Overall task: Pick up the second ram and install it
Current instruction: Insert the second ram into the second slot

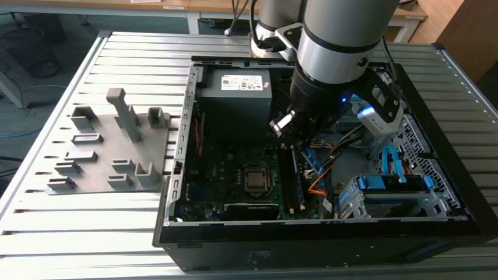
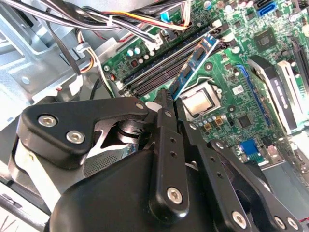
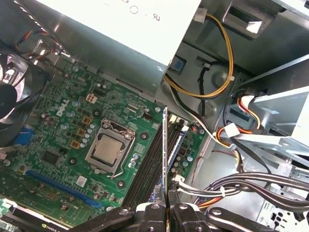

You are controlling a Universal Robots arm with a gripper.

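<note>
My gripper point(image 2: 169, 100) is shut on the second ram point(image 2: 193, 67), a thin bluish stick pinched at one end between the black fingers point(image 2: 162, 145). In the first wrist view the second ram point(image 3: 165, 154) shows edge-on, running out from the gripper point(image 3: 166, 209) over the black memory slots point(image 3: 147, 169) on the green motherboard point(image 3: 63, 125). It lies at a slight angle to the slots point(image 2: 154, 72) and looks raised above them. In the exterior view the gripper point(image 1: 305, 146) is down inside the open computer case point(image 1: 311, 233), right of the processor socket point(image 1: 255, 179).
A bluish stick point(image 3: 178, 140) sits beside the held one, near the slots. Cable bundles point(image 3: 203, 82) hang close to the slots. The power supply point(image 1: 237, 87) is at the case's back, the drive cage point(image 1: 393, 186) at the exterior view's right. The gray holder tray point(image 1: 109, 151) lies on the table outside.
</note>
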